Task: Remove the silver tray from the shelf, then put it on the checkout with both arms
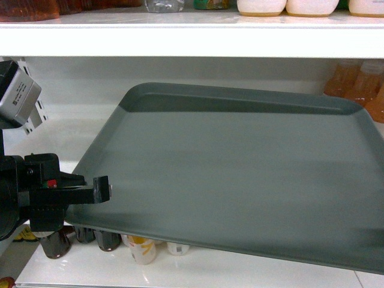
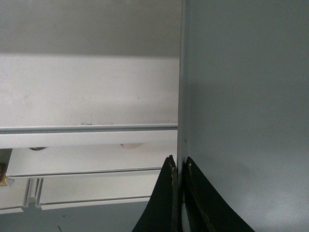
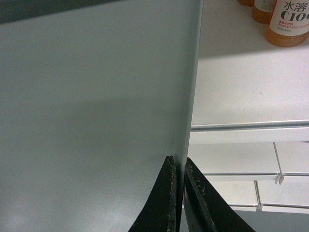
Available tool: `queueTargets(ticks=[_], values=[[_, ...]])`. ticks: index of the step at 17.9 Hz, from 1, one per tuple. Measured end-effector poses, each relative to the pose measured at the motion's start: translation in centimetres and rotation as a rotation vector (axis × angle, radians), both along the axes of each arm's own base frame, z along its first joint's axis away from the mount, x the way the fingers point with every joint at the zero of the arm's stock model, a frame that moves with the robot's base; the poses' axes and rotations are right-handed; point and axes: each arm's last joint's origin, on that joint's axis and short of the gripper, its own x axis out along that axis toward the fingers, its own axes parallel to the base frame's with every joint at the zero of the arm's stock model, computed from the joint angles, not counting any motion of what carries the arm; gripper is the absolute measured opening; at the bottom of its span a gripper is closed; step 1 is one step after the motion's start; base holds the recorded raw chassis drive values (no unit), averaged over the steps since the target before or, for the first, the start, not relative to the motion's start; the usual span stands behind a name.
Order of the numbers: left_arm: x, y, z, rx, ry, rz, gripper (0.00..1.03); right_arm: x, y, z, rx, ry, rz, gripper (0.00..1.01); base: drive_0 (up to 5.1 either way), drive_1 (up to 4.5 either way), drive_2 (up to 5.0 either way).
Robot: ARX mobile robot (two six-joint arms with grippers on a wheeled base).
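Silver tray (image 1: 240,174) hangs tilted in front of the shelf (image 1: 180,39), lifted clear, left gripper (image 2: 178,166) and right gripper (image 3: 177,166) each pinched tight on an opposite rim. Carrying it to the checkout remains, which is not in view.

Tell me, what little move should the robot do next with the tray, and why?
Probably pull the tray straight back, keeping it level. Both grippers, left and right, are clamped on its side rims, and its far end sits under the upper shelf, above the shelf board.
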Motion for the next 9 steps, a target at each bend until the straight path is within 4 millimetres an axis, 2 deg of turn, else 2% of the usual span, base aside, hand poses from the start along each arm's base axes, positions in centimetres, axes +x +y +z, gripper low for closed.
queueTargets(ticks=[2,9], values=[[0.0,0.0,0.0,0.0,0.0,0.0,0.02,0.0,0.0,0.01,0.0,-0.001,0.0,0.03,0.0,-1.22,1.3],[0.01,0.0,-0.01,0.0,0.0,0.0,0.02,0.01,0.0,0.01,0.001,-0.001,0.0,0.03,0.0,-4.18,4.1]])
